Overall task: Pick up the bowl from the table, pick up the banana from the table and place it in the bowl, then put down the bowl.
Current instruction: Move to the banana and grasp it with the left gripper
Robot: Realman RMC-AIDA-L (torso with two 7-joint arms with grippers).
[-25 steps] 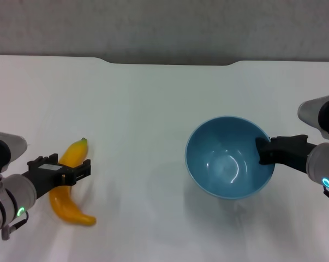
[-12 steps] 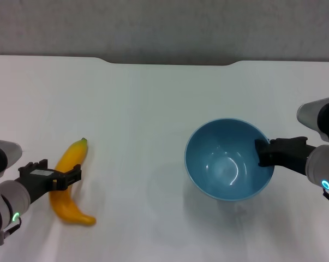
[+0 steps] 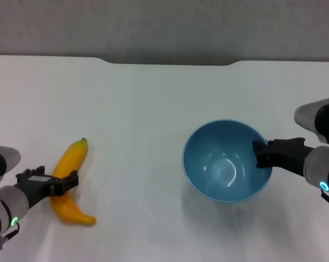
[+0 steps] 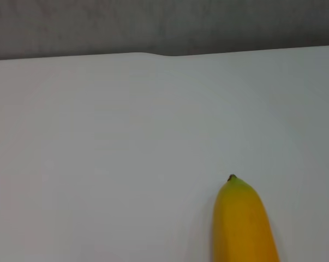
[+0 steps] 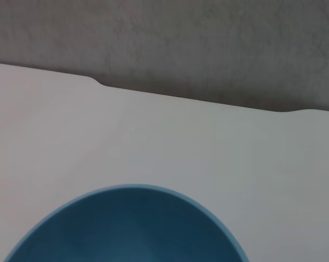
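Observation:
The light-blue bowl (image 3: 223, 164) is held a little above the white table (image 3: 148, 103) at the right, casting a shadow under it. My right gripper (image 3: 261, 153) is shut on its right rim. The bowl's rim also shows in the right wrist view (image 5: 131, 218). The yellow banana (image 3: 73, 157) lies on the table at the near left, stem tip pointing away. My left gripper (image 3: 49, 180) is open and straddles the banana's middle from the near-left side. The banana's tip also shows in the left wrist view (image 4: 241, 218).
The table's far edge has a shallow notch (image 3: 169, 61) with a grey wall behind it. Bare white tabletop lies between the banana and the bowl.
My left gripper has drawn back toward the near left along the banana, which has stayed put. The bowl has shifted slightly left and nearer in the right gripper.

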